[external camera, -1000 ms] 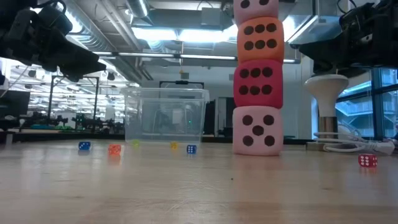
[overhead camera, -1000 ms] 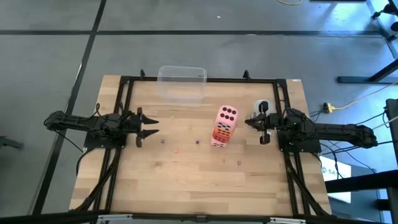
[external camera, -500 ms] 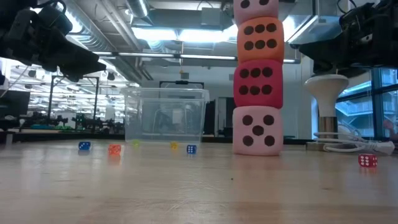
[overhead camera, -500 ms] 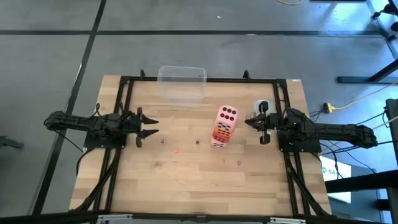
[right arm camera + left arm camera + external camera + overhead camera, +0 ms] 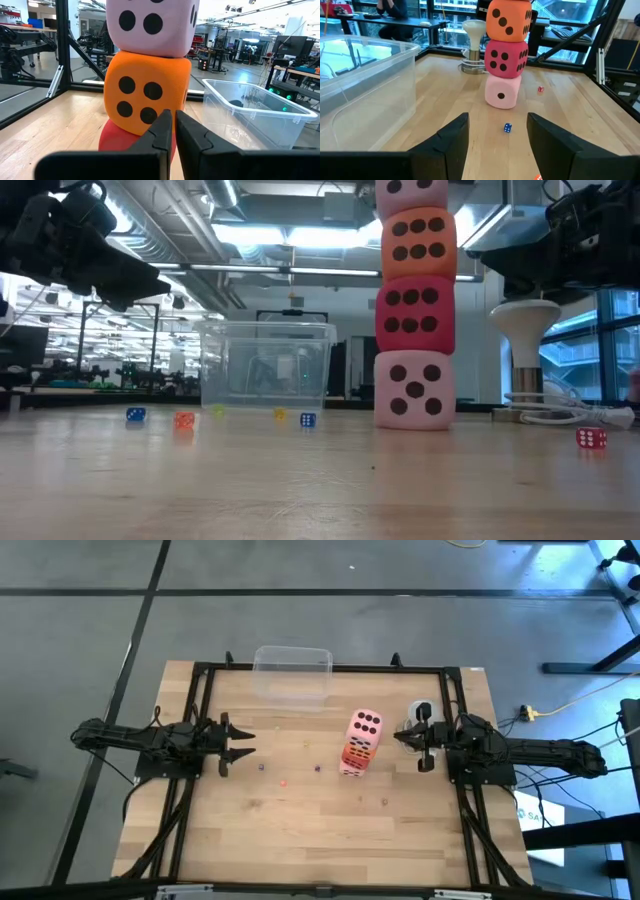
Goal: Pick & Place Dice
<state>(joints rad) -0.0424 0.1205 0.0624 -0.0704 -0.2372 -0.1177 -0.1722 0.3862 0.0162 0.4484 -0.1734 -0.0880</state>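
Note:
The dice stand in one upright stack [image 5: 414, 300] right of the table's middle. A pale pink die [image 5: 414, 389] rests on the wood, a red one [image 5: 414, 314] sits on it, then an orange one [image 5: 418, 240], and a pink one [image 5: 365, 726] is on top. My left gripper [image 5: 240, 743] waits open at the table's left, pointing level at the stack [image 5: 506, 56] from well off. My right gripper [image 5: 403, 738] hovers shut just right of the stack, level with the orange die [image 5: 147, 95], not touching it.
A clear plastic tub [image 5: 292, 675] stands at the far edge, left of the stack. A white stand with a coiled cable [image 5: 421, 712] sits by the right gripper. Tiny coloured dice [image 5: 184, 420] lie scattered on the wood between the arms. A dark frame [image 5: 200, 670] borders the table.

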